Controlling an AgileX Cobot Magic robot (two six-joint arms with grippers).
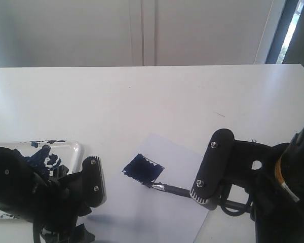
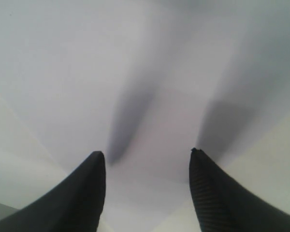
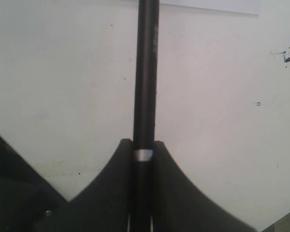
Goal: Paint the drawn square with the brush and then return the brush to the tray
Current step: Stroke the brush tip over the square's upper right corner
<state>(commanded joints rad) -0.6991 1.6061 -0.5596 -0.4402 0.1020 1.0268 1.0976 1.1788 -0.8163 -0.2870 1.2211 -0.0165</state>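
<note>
Nearest, on the left, the left gripper [image 2: 147, 157] sits low over the paper sheet [image 1: 157, 215] with its 2 fingers [image 2: 87, 193] spread and nothing between them. Whether they press the sheet down or only hover, I cannot tell. If they do pin it, that helps, since a loose sheet would slide under the strokes.

On the near right, the right gripper [image 3: 142, 145] pinches the brush [image 3: 146, 72] by its black handle, both fingers tight against it. The handle runs left and slightly away toward the drawn square [image 1: 143, 168]. In the exterior view the tip touches the sheet just at the square's near right corner.

The square lies on the sheet near the table's middle and is mostly filled with navy, but its far right edge looks jagged, with white showing. My judgement is that painting is the step in hand and is close to done. Doing it well calls for short, light strokes along that ragged edge, with the tip kept inside the outline and the handle angle kept low.

Farther left, the tray [image 1: 77, 148] lies partly hidden behind the left arm. It holds navy paint blotches [image 1: 43, 154] and no brush. Beyond it stretches the white table [image 1: 142, 101].
</note>
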